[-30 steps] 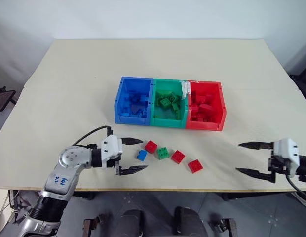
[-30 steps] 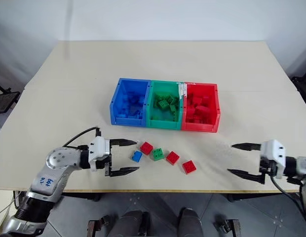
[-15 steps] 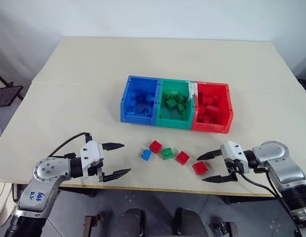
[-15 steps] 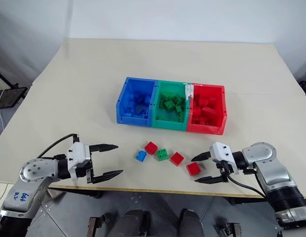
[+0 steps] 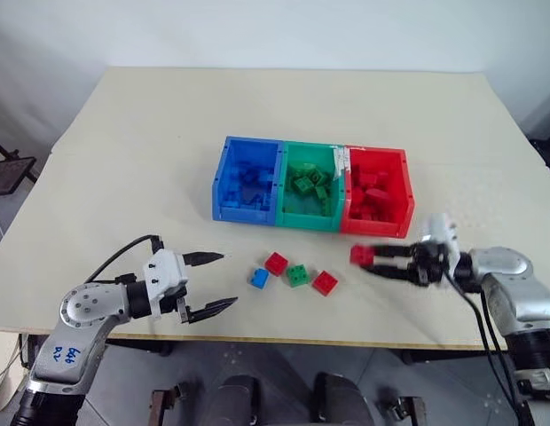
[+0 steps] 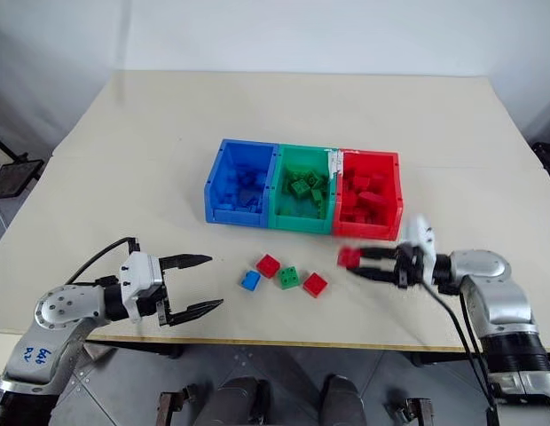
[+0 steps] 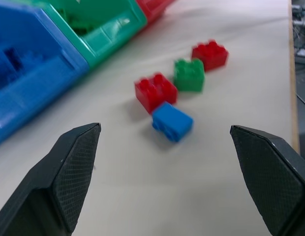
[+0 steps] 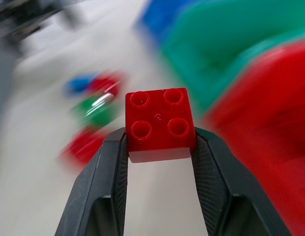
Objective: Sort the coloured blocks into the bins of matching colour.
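The three joined bins stand mid-table: blue [image 5: 244, 213], green [image 5: 306, 219], red [image 5: 373, 227], each with several matching blocks inside. In front of them four loose blocks lie on the table: a red one [image 5: 276, 263], a blue one [image 5: 258, 278], a green one [image 5: 298, 275] and another red one [image 5: 326, 282]. My right gripper [image 5: 371, 262] is shut on a red block [image 8: 160, 123], held above the table just in front of the red bin. My left gripper [image 5: 220, 281] stands open left of the blue block [image 7: 172, 121], apart from it, with nothing between its fingers.
The beige table [image 5: 151, 142] has wide free room around the bins. Its front edge [image 5: 284, 341] runs close below the loose blocks and both grippers. A small white tag [image 5: 342, 160] sits on the wall between the green and red bins.
My right gripper swung in, shut on the rightmost red block and lifted it off the table toward the red bin. The left gripper stays open and has drawn back a little from the blocks.
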Robot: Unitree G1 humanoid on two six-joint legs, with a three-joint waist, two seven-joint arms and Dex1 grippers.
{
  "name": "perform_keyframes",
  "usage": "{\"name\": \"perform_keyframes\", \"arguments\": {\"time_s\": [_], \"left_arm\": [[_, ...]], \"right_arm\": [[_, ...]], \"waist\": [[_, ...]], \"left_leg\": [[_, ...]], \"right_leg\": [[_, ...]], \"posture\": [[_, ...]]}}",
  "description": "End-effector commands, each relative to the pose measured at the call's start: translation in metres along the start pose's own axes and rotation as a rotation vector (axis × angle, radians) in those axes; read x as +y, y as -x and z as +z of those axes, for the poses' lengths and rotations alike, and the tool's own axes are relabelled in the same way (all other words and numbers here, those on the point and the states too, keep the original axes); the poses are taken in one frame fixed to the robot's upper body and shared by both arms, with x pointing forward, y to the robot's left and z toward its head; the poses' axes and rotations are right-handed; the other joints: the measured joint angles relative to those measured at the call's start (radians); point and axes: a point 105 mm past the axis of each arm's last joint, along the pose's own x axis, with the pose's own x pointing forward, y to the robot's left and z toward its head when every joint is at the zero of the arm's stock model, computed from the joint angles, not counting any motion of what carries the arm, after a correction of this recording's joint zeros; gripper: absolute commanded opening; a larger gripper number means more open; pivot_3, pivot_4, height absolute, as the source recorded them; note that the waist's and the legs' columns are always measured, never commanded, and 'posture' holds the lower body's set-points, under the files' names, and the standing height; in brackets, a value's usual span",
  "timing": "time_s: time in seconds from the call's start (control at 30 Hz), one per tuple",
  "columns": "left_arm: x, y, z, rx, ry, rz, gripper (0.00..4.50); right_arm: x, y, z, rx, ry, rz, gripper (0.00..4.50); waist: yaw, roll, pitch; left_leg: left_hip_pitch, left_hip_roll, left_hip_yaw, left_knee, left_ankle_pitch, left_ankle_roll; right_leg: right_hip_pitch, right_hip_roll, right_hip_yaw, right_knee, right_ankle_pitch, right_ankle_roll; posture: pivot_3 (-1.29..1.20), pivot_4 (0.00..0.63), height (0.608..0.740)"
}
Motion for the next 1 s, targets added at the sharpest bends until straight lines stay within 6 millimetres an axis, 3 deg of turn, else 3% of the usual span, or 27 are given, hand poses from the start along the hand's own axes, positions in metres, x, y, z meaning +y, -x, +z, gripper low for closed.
{"name": "perform_keyframes", "arguments": {"time_s": [0.03,0.13,0.3,0.43,0.53,0.63,0.77,0.87,1.0], "left_arm": [[0.000,-0.002,0.007,-0.030,-0.011,0.000,4.50],[0.001,-0.002,0.007,-0.031,-0.014,0.002,4.50],[0.002,-0.003,0.008,-0.035,-0.018,0.010,4.50],[0.002,-0.006,0.010,-0.045,-0.020,0.000,4.50],[0.002,-0.010,0.012,-0.056,-0.023,-0.016,4.50],[0.002,-0.015,0.013,-0.059,-0.037,-0.051,4.50],[0.000,-0.023,0.016,-0.086,-0.024,-0.109,4.50],[-0.001,-0.025,0.015,-0.089,0.006,-0.132,4.50],[0.006,-0.019,0.010,-0.076,-0.016,-0.090,4.50]], "right_arm": [[-0.040,0.004,0.025,-0.074,0.057,-0.205,1.46],[-0.065,-0.001,0.036,-0.087,0.061,-0.313,1.46],[-0.073,-0.007,0.040,-0.077,0.103,-0.337,3.16],[-0.066,0.006,0.043,-0.084,0.126,-0.311,4.45],[-0.051,0.025,0.040,-0.068,0.158,-0.252,4.48],[-0.032,0.059,0.022,0.033,0.190,-0.197,4.48],[-0.023,0.102,0.000,0.158,0.189,-0.232,4.48],[-0.012,0.101,-0.003,0.178,0.173,-0.199,4.48],[0.021,0.065,-0.008,0.157,0.102,-0.057,4.48]], "waist": [[0.000,0.000,0.000],[-0.006,0.000,0.000],[0.000,0.000,0.000],[0.001,0.000,0.000],[0.004,0.000,0.000],[0.009,0.000,0.000],[0.004,0.000,0.000],[-0.008,0.000,0.000],[-0.021,0.000,0.000]], "left_leg": [[0.000,0.000,0.000,0.000,0.000,0.000],[-0.001,0.000,0.002,0.000,0.000,0.000],[-0.002,-0.001,0.001,-0.001,0.000,0.000],[-0.002,-0.001,0.001,-0.001,0.000,0.001],[-0.002,-0.001,0.001,-0.001,-0.001,0.001],[-0.003,-0.002,0.001,-0.001,-0.001,0.002],[-0.002,-0.002,0.004,-0.001,-0.001,0.003],[0.000,0.001,0.005,-0.001,-0.001,0.003],[0.001,0.003,0.005,-0.001,-0.001,0.002]], "right_leg": [[0.000,0.000,0.000,0.000,0.000,0.000],[-0.001,0.000,0.001,0.000,0.000,0.000],[-0.002,0.000,0.000,0.000,0.000,0.000],[-0.002,0.000,0.000,0.000,0.000,0.000],[-0.002,0.000,-0.001,0.000,0.000,0.000],[-0.001,0.000,-0.002,0.000,0.000,0.000],[0.000,0.000,-0.002,-0.001,0.000,0.000],[0.000,0.000,-0.001,-0.001,0.000,0.000],[0.000,0.001,0.000,0.000,0.000,0.000]], "posture": [[0.00,0.150,0.740],[0.00,0.150,0.740],[0.00,0.150,0.740],[0.00,0.150,0.740],[0.00,0.150,0.740],[0.00,0.150,0.740],[0.00,0.150,0.740],[0.00,0.150,0.740],[0.00,0.150,0.740]]}}
